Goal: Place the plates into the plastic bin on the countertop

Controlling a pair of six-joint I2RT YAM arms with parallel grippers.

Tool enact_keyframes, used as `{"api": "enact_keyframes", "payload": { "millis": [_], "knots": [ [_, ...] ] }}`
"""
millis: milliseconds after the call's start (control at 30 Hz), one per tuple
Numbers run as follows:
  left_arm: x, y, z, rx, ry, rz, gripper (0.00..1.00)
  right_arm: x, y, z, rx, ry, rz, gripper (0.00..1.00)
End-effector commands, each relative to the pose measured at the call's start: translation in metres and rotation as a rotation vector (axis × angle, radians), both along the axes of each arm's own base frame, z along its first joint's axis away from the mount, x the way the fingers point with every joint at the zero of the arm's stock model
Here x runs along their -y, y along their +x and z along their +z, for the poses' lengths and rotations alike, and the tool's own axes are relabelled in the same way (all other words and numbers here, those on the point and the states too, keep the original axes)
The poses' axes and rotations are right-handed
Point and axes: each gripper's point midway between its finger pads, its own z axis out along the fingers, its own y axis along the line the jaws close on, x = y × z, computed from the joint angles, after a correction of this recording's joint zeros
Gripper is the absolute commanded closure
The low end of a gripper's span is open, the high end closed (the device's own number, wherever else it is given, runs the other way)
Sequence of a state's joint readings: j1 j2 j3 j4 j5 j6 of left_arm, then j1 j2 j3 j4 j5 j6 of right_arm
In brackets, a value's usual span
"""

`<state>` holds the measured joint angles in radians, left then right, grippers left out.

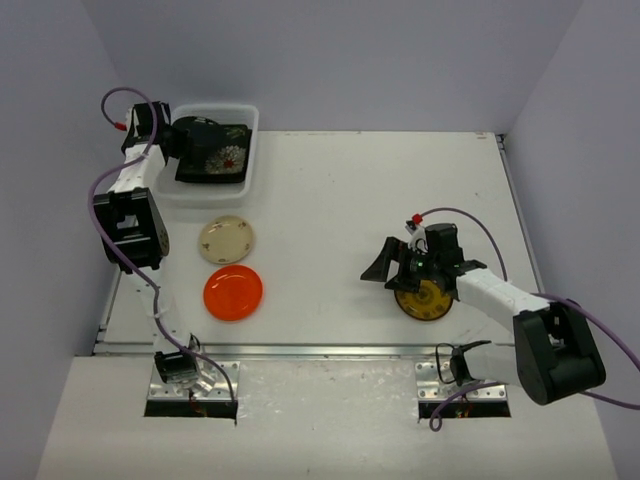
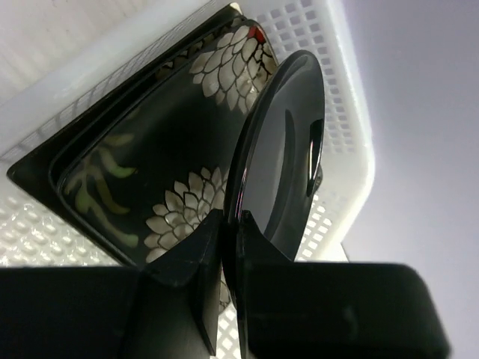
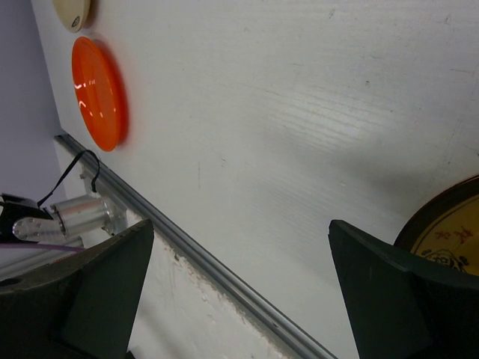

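Note:
The plastic bin [image 1: 253,140] stands at the countertop's [image 1: 350,200] far left and holds a dark square white-floral plate [image 1: 225,157]. My left gripper [image 1: 182,140] is over the bin, shut on the rim of the black round plate [image 1: 205,130]. In the left wrist view the black plate [image 2: 281,149] is held on edge above the floral plate [image 2: 165,164], inside the bin's wall [image 2: 340,90]. The cream plate [image 1: 226,239] and orange plate [image 1: 233,292] lie in front of the bin. My right gripper [image 1: 385,270] is open and empty beside the yellow-patterned plate [image 1: 425,300].
The right wrist view shows the orange plate [image 3: 97,93], the cream plate's edge [image 3: 71,11], part of the yellow-patterned plate [image 3: 449,239] and the metal front rail [image 3: 224,280]. Grey walls close in the table on three sides. Other square plates are hidden.

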<state>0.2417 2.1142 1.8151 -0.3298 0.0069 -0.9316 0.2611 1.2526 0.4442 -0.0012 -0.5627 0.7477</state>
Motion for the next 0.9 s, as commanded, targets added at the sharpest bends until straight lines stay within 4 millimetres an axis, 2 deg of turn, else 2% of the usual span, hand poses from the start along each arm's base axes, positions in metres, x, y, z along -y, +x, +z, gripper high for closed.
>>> {"api": "enact_keyframes", "payload": {
  "millis": [0, 33, 67, 100, 133, 333, 400, 567, 667, 700, 733, 867],
  "knots": [
    [0.011, 0.015, 0.015, 0.025, -0.022, -0.08, 0.87, 0.005, 0.012, 0.002, 0.055, -0.032, -0.018, 0.01],
    [0.016, 0.018, 0.016, 0.03, -0.034, -0.107, 0.77, 0.004, 0.013, 0.001, 0.051, -0.03, -0.02, 0.01],
    [0.018, 0.021, 0.018, 0.034, -0.039, -0.118, 0.56, 0.002, 0.012, -0.001, 0.043, -0.024, -0.013, 0.01],
    [0.019, 0.023, 0.019, 0.032, -0.043, -0.126, 0.4, -0.001, 0.011, -0.002, 0.038, -0.019, -0.005, 0.01],
    [0.019, 0.024, 0.016, 0.022, -0.043, -0.129, 0.32, -0.003, 0.011, -0.001, 0.037, -0.015, 0.005, 0.01],
    [0.019, 0.026, -0.004, -0.042, -0.038, -0.149, 0.19, -0.014, 0.005, -0.005, 0.027, -0.007, 0.037, 0.01],
    [0.022, 0.024, -0.011, -0.061, -0.038, -0.165, 0.0, -0.022, 0.005, -0.005, 0.034, -0.013, 0.057, 0.01],
    [0.035, 0.018, -0.032, -0.127, -0.059, -0.203, 0.0, -0.059, 0.002, -0.01, 0.024, -0.048, 0.155, 0.01],
    [0.045, 0.023, -0.028, -0.105, -0.041, -0.257, 0.0, -0.09, 0.002, -0.016, 0.004, -0.064, 0.208, 0.01],
    [0.045, 0.026, -0.029, -0.103, -0.042, -0.262, 0.0, -0.093, 0.003, -0.016, 0.004, -0.067, 0.212, 0.01],
    [0.045, 0.026, -0.038, -0.134, -0.048, -0.268, 0.0, -0.106, 0.003, -0.017, -0.004, -0.069, 0.235, 0.01],
    [0.045, 0.028, -0.036, -0.151, -0.062, -0.295, 0.0, -0.139, 0.001, -0.018, -0.01, -0.068, 0.297, 0.01]
  ]
}}
